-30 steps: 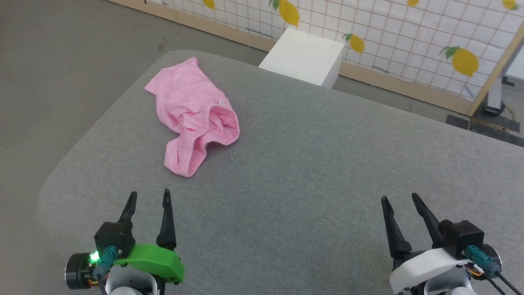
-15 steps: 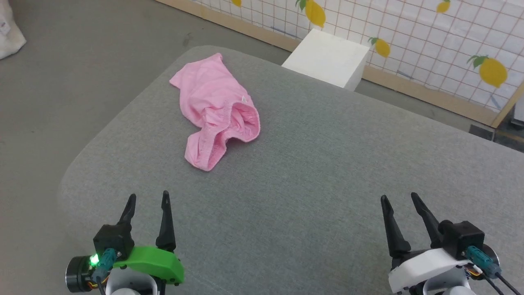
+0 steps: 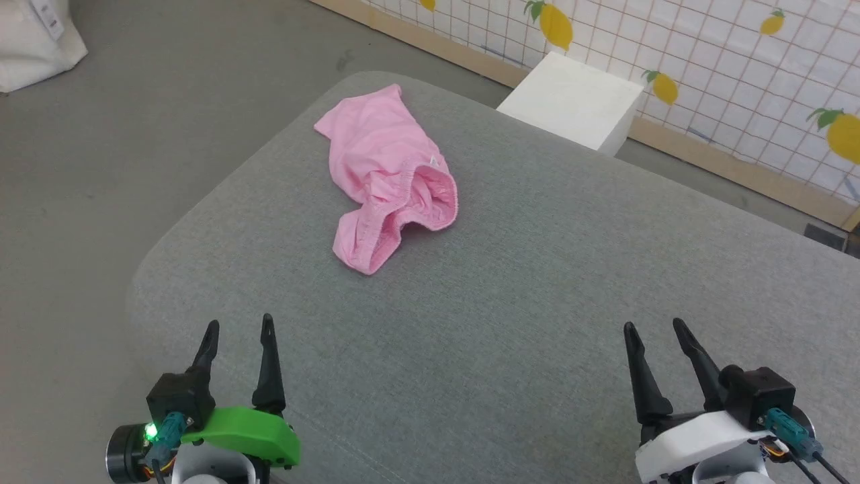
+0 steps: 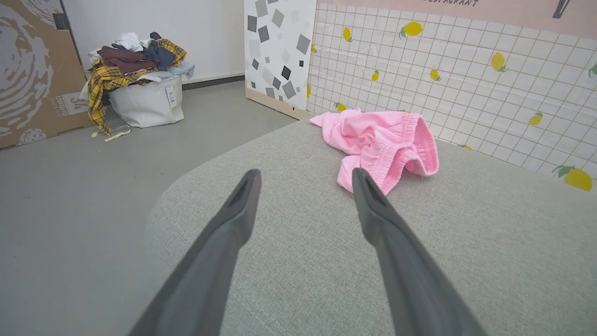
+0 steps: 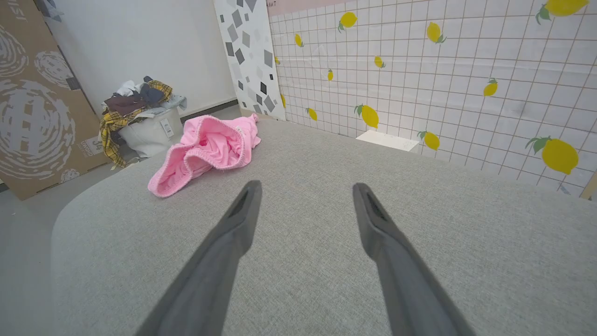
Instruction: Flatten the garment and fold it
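Facing a wide grey padded table [image 3: 551,323], we are looking toward its far left corner, where the garment [image 3: 383,168] is lying in a crumpled heap, close to the left edge and well apart from both of our grippers. Beyond the table's far edge a tiled wall with lemon prints [image 3: 739,47] is running across, and a white box [image 3: 571,101] is standing on the floor just past that edge. A bag of mixed clothes [image 4: 144,100] is sitting on the floor off to the left.

We are holding the left gripper [image 3: 240,321] over the near left corner, fingers spread with nothing between them. The right gripper [image 3: 652,324] is hovering by the near edge, likewise spread and empty.

The garment's gathered elastic band [image 3: 453,202] is gaping open toward the table's middle, and a small white label [image 3: 433,160] is showing right beside it.

As we are judging it, nothing of the task is done yet. The cloth is bunching on itself, neither flattened nor folded, so reaching, spreading and folding are all waiting.
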